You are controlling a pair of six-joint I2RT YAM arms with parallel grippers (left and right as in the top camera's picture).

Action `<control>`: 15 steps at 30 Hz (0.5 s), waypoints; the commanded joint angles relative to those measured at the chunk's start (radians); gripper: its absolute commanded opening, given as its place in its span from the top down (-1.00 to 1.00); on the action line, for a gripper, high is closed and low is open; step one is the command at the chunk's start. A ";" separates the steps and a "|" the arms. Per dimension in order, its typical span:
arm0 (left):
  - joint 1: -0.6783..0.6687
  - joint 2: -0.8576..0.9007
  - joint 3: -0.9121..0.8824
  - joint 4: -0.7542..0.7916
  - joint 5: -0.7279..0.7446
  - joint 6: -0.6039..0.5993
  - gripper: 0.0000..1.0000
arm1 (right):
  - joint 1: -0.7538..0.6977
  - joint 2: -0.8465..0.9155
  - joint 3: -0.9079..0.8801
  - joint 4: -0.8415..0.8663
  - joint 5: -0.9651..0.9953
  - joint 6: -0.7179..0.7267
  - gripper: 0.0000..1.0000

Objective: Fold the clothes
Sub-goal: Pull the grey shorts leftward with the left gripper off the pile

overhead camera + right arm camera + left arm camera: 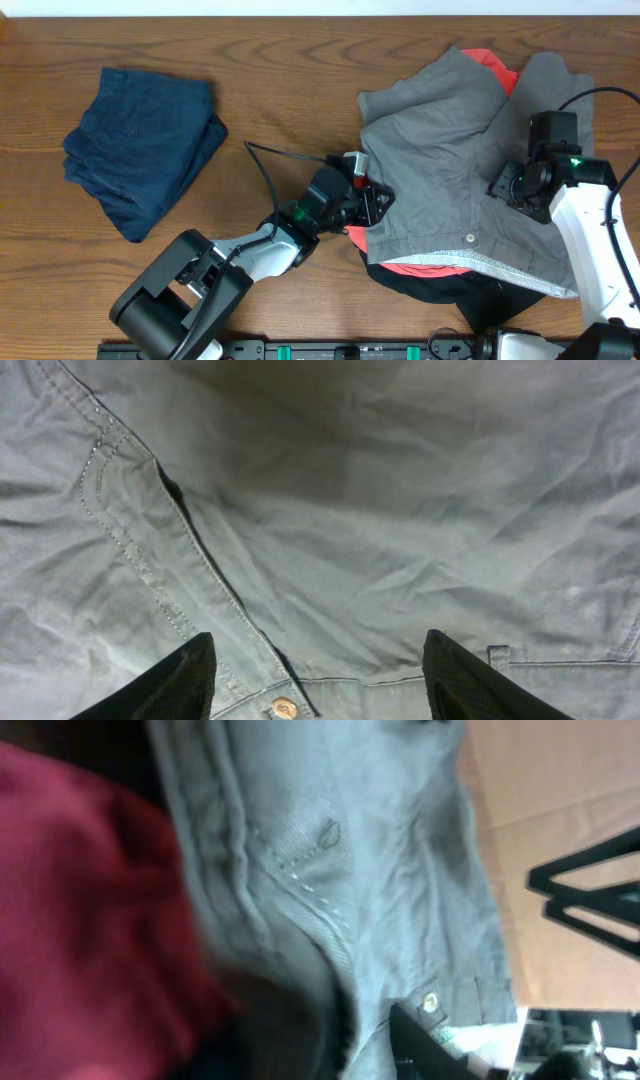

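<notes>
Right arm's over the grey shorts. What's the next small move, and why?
Probably lower the right gripper and pinch the grey shorts near the waist button. Its fingers are spread above the fabric, gripping nothing, while the left gripper sits at the shorts' left edge. The shorts lie over a red T-shirt, so they likely need lifting clear.
</notes>
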 commanded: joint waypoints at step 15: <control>0.214 -0.229 0.214 0.034 0.008 -0.024 0.88 | -0.010 -0.011 0.006 -0.032 -0.062 -0.063 -0.19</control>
